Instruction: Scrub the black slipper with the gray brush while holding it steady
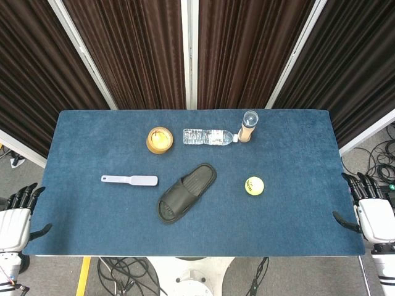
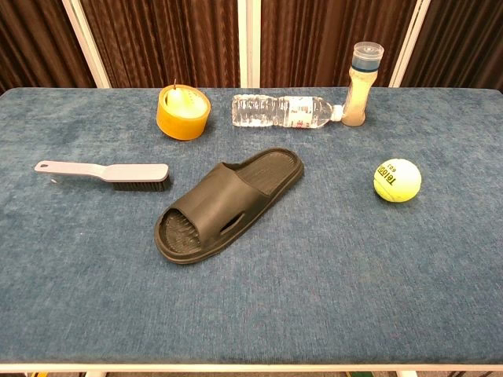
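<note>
**Brush lies on the left hand's side**

Plainly, nothing is held yet. The left hand [image 1: 15, 216] and right hand [image 1: 370, 213] hang off the surface's left and right front corners, fingers spread and empty. The gray brush [image 1: 130, 180] lies toward the left edge, handle pointing that way, so the left hand is nearer. The black slipper [image 1: 186, 192] sits mid-surface, its length running diagonally, just beside the brush head.
</note>
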You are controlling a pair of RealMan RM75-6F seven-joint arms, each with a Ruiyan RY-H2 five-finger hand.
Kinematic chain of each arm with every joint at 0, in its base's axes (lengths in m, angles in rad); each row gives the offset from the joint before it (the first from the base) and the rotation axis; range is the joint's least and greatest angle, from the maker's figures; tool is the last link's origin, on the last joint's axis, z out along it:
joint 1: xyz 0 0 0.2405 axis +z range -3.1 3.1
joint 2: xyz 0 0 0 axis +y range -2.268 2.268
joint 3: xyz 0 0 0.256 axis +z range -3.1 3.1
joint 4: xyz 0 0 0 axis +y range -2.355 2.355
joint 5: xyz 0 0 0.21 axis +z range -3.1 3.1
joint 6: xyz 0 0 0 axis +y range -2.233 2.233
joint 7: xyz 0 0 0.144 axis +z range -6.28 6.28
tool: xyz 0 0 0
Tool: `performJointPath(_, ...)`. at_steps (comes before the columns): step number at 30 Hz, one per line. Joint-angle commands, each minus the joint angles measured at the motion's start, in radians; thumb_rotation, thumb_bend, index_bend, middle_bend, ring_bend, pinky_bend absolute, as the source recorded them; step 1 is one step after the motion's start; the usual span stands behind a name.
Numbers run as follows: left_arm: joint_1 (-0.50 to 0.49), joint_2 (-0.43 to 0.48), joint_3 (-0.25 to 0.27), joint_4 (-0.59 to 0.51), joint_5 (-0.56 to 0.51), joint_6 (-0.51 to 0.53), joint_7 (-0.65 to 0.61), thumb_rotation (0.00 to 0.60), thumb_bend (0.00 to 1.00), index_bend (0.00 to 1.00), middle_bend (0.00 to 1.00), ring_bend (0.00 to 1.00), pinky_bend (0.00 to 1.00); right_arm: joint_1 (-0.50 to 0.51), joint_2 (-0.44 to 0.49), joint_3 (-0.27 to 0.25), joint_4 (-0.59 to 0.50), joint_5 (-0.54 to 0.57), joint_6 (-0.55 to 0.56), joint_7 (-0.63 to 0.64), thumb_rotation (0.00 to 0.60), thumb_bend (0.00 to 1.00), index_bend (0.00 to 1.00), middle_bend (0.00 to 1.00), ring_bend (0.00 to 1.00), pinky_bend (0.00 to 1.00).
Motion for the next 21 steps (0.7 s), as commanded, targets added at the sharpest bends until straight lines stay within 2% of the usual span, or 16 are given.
performJointPath(1, -0.006, 0.002, -0.002, 0.000, -0.001, -0.007, 0.002, 0.600, 0.17, 0.21, 0.21, 0.13, 0.19, 0.000, 0.002, 0.001, -0.002, 0.002, 0.000, -0.003, 0.600, 0.13, 0.08, 0.12, 0.00, 0.04)
performJointPath(6, -0.036, 0.009, -0.022, 0.007, 0.000, -0.032, -0.010, 0.600, 0.17, 0.21, 0.21, 0.13, 0.19, -0.002, 0.010, 0.005, -0.011, 0.002, 0.009, -0.014, 0.600, 0.13, 0.08, 0.12, 0.00, 0.04)
performJointPath(10, -0.102, 0.004, -0.066, 0.035, -0.021, -0.103, -0.032, 0.600, 0.17, 0.21, 0.21, 0.13, 0.19, 0.001, 0.014, 0.014, -0.013, 0.005, 0.015, -0.019, 0.600, 0.13, 0.08, 0.12, 0.00, 0.04)
performJointPath(13, -0.183, 0.009, -0.099, 0.066, -0.037, -0.208, -0.060, 0.600, 0.17, 0.21, 0.21, 0.13, 0.19, 0.006, 0.017, 0.021, -0.014, 0.001, 0.019, -0.024, 0.600, 0.13, 0.08, 0.11, 0.00, 0.04)
performJointPath(18, -0.343, 0.030, -0.148, 0.089, -0.103, -0.469, -0.160, 0.600, 0.17, 0.21, 0.22, 0.13, 0.19, 0.014, 0.043, 0.036, -0.029, 0.006, 0.021, -0.047, 0.600, 0.13, 0.08, 0.11, 0.00, 0.04)
performJointPath(21, -0.430, 0.005, -0.163, 0.141, -0.133, -0.590, -0.160, 0.600, 0.17, 0.21, 0.25, 0.14, 0.20, 0.017, 0.053, 0.041, -0.040, 0.007, 0.022, -0.054, 0.600, 0.13, 0.08, 0.11, 0.00, 0.04)
